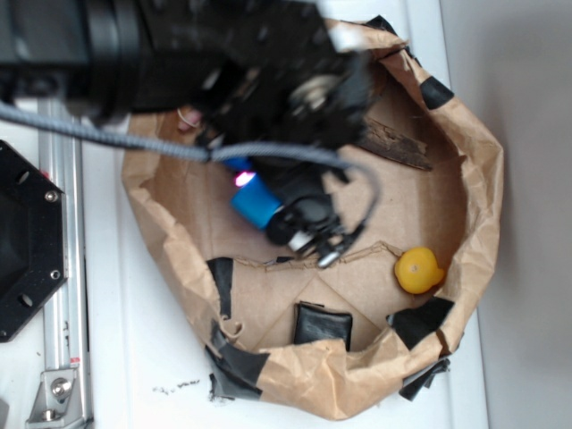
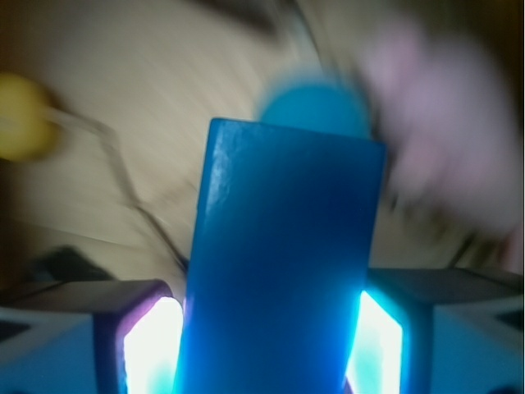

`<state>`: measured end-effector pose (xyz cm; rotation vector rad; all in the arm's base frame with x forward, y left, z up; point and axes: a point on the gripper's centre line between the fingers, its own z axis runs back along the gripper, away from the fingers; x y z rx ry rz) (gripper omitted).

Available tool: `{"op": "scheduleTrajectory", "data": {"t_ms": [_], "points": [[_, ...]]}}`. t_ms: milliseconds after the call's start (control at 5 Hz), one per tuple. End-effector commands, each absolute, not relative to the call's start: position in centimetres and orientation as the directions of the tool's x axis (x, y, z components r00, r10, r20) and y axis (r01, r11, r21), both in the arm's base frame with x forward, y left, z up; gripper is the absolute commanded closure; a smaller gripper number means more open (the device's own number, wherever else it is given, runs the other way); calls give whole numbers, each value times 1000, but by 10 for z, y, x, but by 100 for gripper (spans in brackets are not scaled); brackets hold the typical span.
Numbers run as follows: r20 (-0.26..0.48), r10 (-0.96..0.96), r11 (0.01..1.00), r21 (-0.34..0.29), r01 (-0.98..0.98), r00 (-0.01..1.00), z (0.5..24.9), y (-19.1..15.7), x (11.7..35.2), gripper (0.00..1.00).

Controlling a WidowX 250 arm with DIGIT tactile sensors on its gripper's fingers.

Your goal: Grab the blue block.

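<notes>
The blue block (image 2: 283, 246), a smooth bright-blue slab, fills the middle of the wrist view and stands lengthwise between my two glowing fingers (image 2: 152, 345). Both pads press its sides, so my gripper (image 2: 267, 349) is shut on it. In the exterior view the blue block (image 1: 255, 202) shows under the black arm, over the left part of the paper-lined bin, with a pink glow at its top end. My gripper (image 1: 243, 183) is mostly hidden there by the arm and its cable.
A round teal ball (image 2: 316, 103) lies just past the block's far end, with a blurred pink thing (image 2: 443, 123) beside it. A yellow toy (image 1: 418, 270) sits at the bin's right. A black pad (image 1: 322, 323) and a brown bark strip (image 1: 398, 143) lie inside the crumpled paper wall (image 1: 483, 179).
</notes>
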<state>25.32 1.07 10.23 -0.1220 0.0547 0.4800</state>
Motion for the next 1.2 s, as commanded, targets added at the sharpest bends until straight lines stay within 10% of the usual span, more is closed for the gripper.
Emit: {"op": "scheduleTrajectory", "data": {"t_ms": [0, 200, 1000], "points": [[15, 123, 991, -45, -122, 992, 170, -5, 277, 100], [67, -42, 997, 63, 38, 997, 171, -22, 275, 100], [114, 18, 997, 74, -26, 993, 163, 11, 279, 100]]}}
